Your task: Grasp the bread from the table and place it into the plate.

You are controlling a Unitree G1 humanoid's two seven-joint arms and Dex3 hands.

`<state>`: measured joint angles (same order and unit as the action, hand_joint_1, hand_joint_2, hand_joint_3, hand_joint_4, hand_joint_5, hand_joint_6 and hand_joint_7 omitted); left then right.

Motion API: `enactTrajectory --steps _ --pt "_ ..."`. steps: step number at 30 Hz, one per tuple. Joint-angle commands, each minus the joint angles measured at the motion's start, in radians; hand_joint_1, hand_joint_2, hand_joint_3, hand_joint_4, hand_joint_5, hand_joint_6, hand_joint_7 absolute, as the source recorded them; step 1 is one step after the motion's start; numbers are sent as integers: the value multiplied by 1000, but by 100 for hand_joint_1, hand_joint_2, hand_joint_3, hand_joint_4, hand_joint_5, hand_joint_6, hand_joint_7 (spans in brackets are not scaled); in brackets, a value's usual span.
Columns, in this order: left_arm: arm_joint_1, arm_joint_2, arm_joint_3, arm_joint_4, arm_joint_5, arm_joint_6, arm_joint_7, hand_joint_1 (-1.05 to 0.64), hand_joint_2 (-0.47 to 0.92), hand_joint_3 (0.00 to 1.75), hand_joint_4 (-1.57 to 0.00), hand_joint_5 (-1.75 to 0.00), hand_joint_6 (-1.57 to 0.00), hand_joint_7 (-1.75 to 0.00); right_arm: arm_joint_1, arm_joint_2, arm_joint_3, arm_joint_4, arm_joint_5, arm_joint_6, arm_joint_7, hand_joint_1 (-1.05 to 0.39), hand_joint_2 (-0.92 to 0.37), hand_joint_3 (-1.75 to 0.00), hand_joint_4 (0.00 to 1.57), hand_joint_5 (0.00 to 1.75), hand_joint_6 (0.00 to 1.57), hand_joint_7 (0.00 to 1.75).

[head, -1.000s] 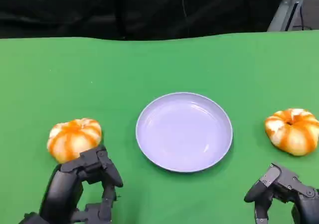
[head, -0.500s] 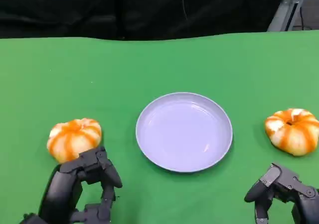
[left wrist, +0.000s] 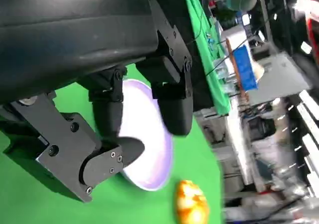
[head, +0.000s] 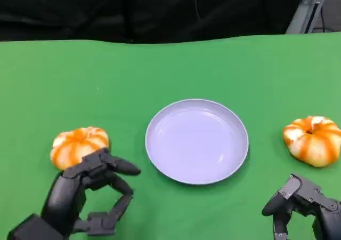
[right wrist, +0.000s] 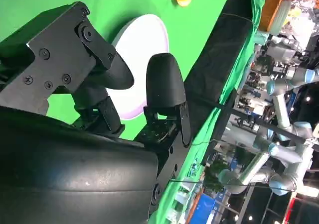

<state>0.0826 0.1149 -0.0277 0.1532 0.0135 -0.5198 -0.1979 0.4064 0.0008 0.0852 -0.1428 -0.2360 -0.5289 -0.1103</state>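
Bread (head: 79,147) unmarked, just beyond left hand (head: 88,197), fingers spread, empty; right hand (head: 303,205) curled, empty; plate (head: 196,141) bare.

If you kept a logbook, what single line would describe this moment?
left hand: open, beside left bread | right hand: curled, near right bread | plate: bare | phase: pre-grasp

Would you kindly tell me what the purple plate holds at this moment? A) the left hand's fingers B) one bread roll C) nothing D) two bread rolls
C: the purple plate is bare, with one bread roll on the cloth to its left and the other bread roll to its right.
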Motion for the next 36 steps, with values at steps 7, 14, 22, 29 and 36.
enactTrajectory --steps 7,14,22,29,36 --pt "-120 231 1 -101 450 188 99 -57 92 6 -16 -48 -35 -1 0 -6 -5 -8 5 -4 -3 3 -35 -145 84 175 74 147" --pt "-204 308 -67 -76 707 335 145 -61 92 4 -7 -30 -25 0 1 -7 -6 -12 -5 -3 -6 1 -35 -144 83 174 73 148" --pt "-352 321 -178 97 805 489 101 -54 92 1 -2 -25 -20 0 3 -5 -4 -14 -7 -1 -8 0 -36 -142 83 175 74 147" --pt "-504 290 -295 366 826 534 124 -55 92 4 -5 -25 -19 0 7 -8 -3 -26 -11 13 -5 -1 -36 -143 82 174 74 146" --pt "-646 238 -382 644 801 508 166 -52 92 4 -10 -24 -21 -1 5 0 3 -27 4 20 -1 -2 -35 -142 83 175 74 147"
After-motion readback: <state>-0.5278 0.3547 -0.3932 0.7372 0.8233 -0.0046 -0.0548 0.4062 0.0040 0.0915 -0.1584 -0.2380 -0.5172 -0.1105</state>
